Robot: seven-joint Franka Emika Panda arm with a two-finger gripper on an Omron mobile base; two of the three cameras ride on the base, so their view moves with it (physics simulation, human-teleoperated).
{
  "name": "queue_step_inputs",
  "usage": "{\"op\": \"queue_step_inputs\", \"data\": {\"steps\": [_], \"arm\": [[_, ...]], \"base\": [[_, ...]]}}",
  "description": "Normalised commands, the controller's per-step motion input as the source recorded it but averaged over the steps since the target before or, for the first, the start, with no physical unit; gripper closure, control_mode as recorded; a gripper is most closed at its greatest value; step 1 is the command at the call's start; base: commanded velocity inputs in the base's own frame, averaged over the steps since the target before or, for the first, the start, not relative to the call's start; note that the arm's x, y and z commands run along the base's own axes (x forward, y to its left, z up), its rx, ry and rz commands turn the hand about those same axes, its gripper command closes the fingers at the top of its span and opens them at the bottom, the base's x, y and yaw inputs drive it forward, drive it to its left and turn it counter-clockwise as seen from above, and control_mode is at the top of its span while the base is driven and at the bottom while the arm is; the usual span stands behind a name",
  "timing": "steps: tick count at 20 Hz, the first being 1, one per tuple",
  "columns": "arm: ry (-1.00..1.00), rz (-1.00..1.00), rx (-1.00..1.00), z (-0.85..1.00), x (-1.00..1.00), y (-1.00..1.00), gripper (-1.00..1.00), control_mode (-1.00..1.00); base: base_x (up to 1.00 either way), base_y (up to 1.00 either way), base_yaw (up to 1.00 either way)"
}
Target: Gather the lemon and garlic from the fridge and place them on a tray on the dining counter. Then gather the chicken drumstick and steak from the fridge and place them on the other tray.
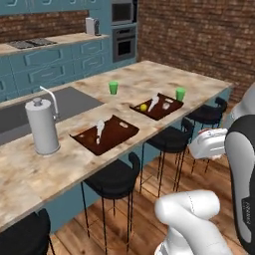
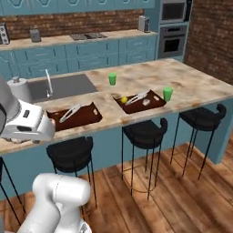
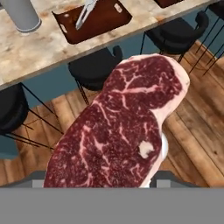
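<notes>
The arm is bent low before the stools [image 1: 115,180], its gripper [image 3: 151,175] clamped on the steak [image 3: 118,127], short of the dining counter [image 1: 149,74]. The lemon [image 1: 143,107] and garlic [image 1: 166,105] lie on the far tray [image 1: 172,110].

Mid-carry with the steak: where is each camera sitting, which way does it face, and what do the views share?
Left base view: behind the arm's left, facing the dining counter; white arm at lower right.
Right base view: behind its right, facing the same counter; arm at lower left.
Hand view: on the hand, looking along the gripper at the steak above stools.
Shared: the near tray with tongs is in all three views; the far tray holds the lemon.
</notes>
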Motion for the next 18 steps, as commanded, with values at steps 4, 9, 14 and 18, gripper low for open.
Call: {"op": "queue_step_inputs", "data": {"steps": [4,9,14,18], "arm": [[0.0,0.0,0.0,0.0,0.0,0.0,1.0,1.0],[0.0,0.0,0.0,0.0,0.0,0.0,1.0,1.0],[0.0,0.0,0.0,0.0,0.0,0.0,1.0,1.0],[0.0,0.0,0.0,0.0,0.0,0.0,1.0,1.0]], "base": [[0.6,-0.39,0.42],[0.46,-0.22,0.42],[0.45,-0.26,0.41],[0.71,-0.48,0.38]]}}
